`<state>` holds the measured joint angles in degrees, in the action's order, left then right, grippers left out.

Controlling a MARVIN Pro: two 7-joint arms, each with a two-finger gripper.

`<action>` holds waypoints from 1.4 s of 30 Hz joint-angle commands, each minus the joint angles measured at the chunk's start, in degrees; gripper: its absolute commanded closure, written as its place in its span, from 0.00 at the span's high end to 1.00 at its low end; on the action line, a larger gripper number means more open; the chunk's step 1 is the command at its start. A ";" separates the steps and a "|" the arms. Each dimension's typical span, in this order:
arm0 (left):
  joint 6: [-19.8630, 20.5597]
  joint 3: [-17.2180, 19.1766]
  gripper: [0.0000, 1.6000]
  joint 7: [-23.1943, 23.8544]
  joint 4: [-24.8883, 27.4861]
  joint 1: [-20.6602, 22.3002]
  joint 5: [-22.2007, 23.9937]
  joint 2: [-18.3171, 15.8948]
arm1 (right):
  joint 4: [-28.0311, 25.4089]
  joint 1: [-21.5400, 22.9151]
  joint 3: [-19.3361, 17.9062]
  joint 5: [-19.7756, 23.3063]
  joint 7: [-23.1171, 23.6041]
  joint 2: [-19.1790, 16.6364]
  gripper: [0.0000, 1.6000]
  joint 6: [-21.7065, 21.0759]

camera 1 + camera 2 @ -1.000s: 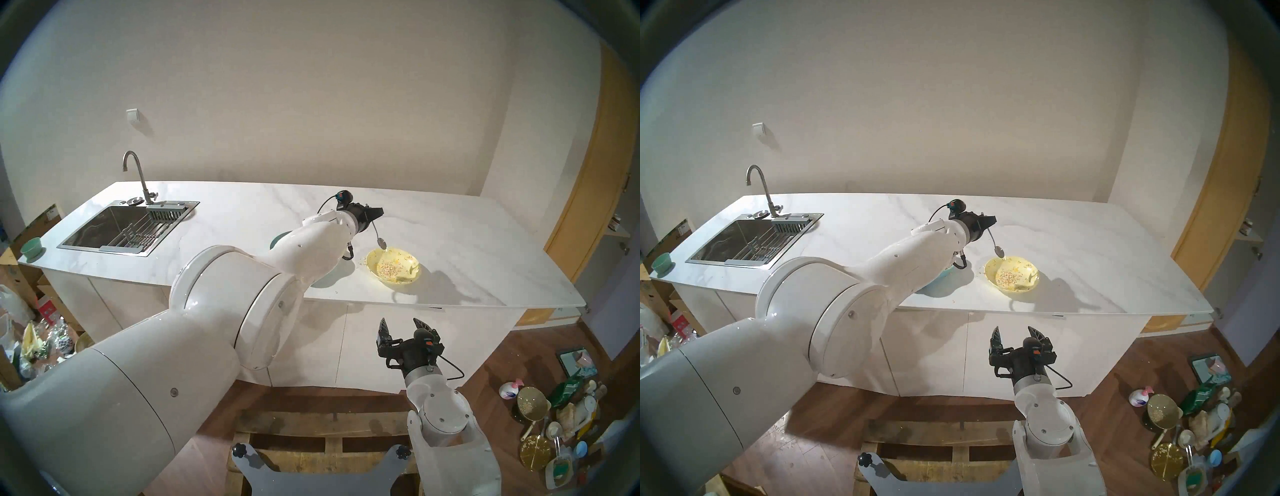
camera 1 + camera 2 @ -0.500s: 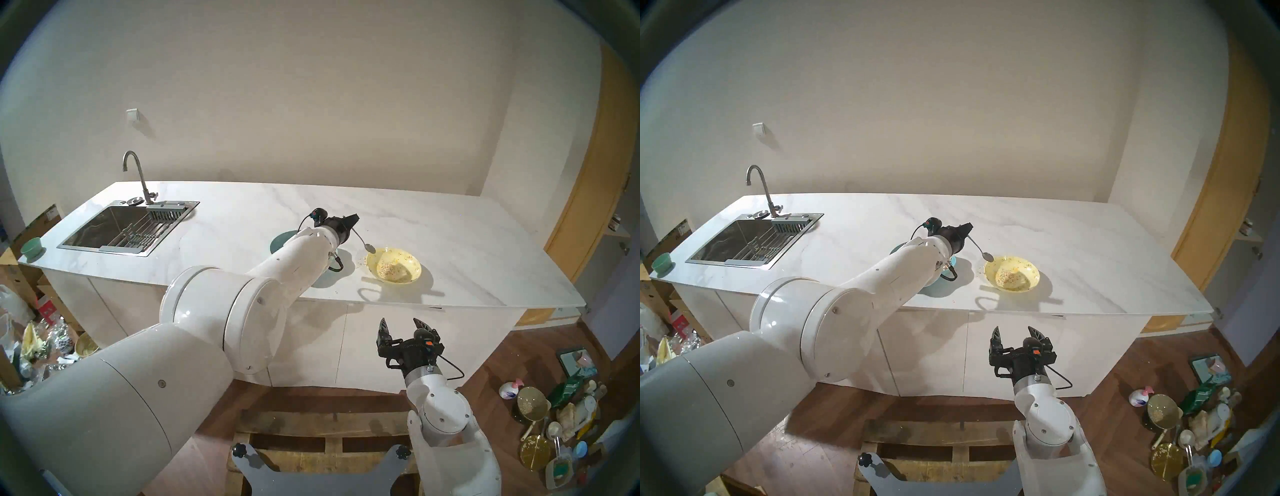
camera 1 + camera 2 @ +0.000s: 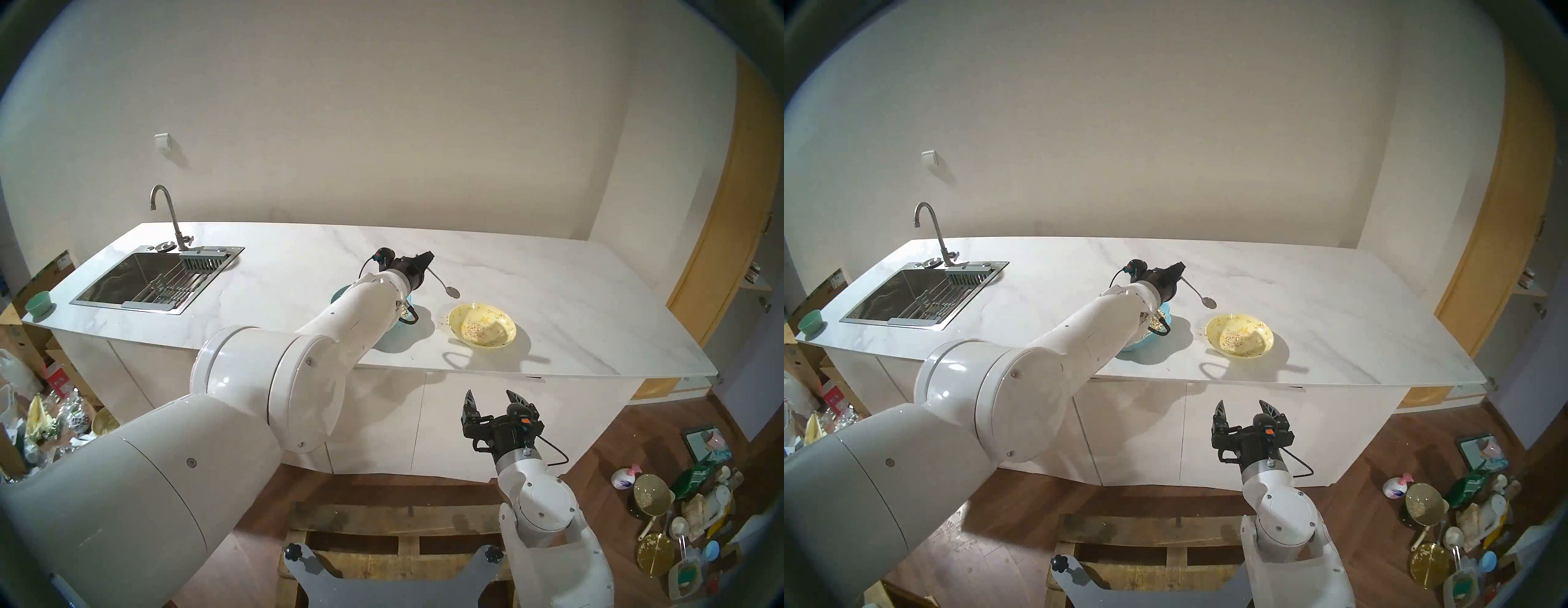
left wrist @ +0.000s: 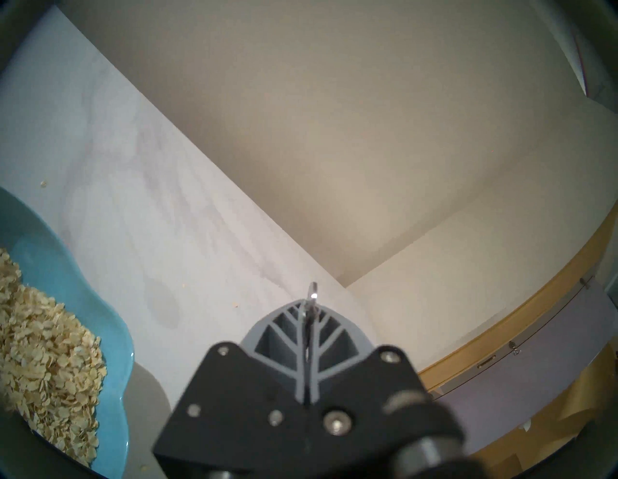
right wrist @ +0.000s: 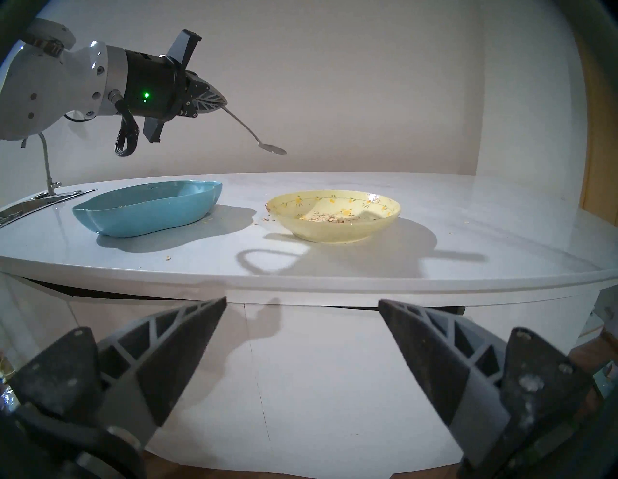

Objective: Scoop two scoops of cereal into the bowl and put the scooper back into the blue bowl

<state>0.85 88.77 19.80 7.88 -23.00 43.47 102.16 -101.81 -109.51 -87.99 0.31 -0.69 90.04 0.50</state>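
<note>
My left gripper [image 3: 427,260] is shut on the handle of the silver scooper [image 3: 443,283] and holds it in the air. The scooper's head [image 5: 274,149] looks empty and hangs above the counter, between the two bowls and behind them. The blue bowl [image 5: 143,217] stands at the left, partly hidden under my left arm in the head views, and holds a heap of cereal [image 4: 40,351]. The yellow bowl [image 3: 505,335] stands at the right with a small patch of cereal [image 3: 474,329] in it. My right gripper [image 3: 492,401] is open and empty, below the counter's front edge.
A few flakes [image 3: 443,322] lie on the white counter [image 3: 572,322] by the yellow bowl. A sink [image 3: 152,276] with a faucet [image 3: 169,216] and a small green cup [image 3: 38,303] are at the far left. Clutter [image 3: 679,509] lies on the floor at the right.
My left gripper has drawn the scooper left and back, from over the yellow bowl's far rim to the air between the bowls. The right arm has not moved.
</note>
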 commanded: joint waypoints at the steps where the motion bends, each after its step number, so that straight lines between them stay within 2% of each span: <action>1: 0.01 0.50 0.00 3.68 3.36 3.28 0.54 -1.70 | -1.30 0.40 0.01 0.01 -0.03 0.06 1.00 0.35; 7: -0.18 0.97 0.00 5.80 5.32 2.74 0.66 -6.17 | -1.24 0.44 0.01 0.01 -0.02 0.05 1.00 0.35; 12: 1.57 1.55 0.00 7.95 6.46 0.83 1.19 -10.32 | -1.29 0.41 0.01 0.01 -0.03 0.06 1.00 0.36; 17: 5.10 1.71 0.00 11.06 8.53 -2.15 1.78 -13.48 | -1.33 0.39 0.01 0.01 -0.03 0.06 1.00 0.35; 23: 10.08 1.23 0.00 13.47 12.14 -6.87 1.80 -15.22 | -1.37 0.37 0.01 0.01 -0.03 0.06 1.00 0.35; 31: 12.01 1.32 0.00 12.12 19.66 -12.00 1.79 -15.84 | -1.32 0.40 0.01 0.01 -0.03 0.06 1.00 0.35; 33: 12.24 1.37 0.00 11.89 20.23 -12.28 1.78 -16.01 | -1.32 0.40 0.01 0.01 -0.03 0.05 1.00 0.35; 42: 16.00 2.41 0.00 6.39 29.00 -15.30 1.61 -18.73 | -1.43 0.34 0.01 0.01 -0.03 0.06 1.00 0.34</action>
<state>14.93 90.51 28.10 31.66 -39.14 44.87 84.92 -101.78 -109.50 -87.99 0.31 -0.69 90.04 0.51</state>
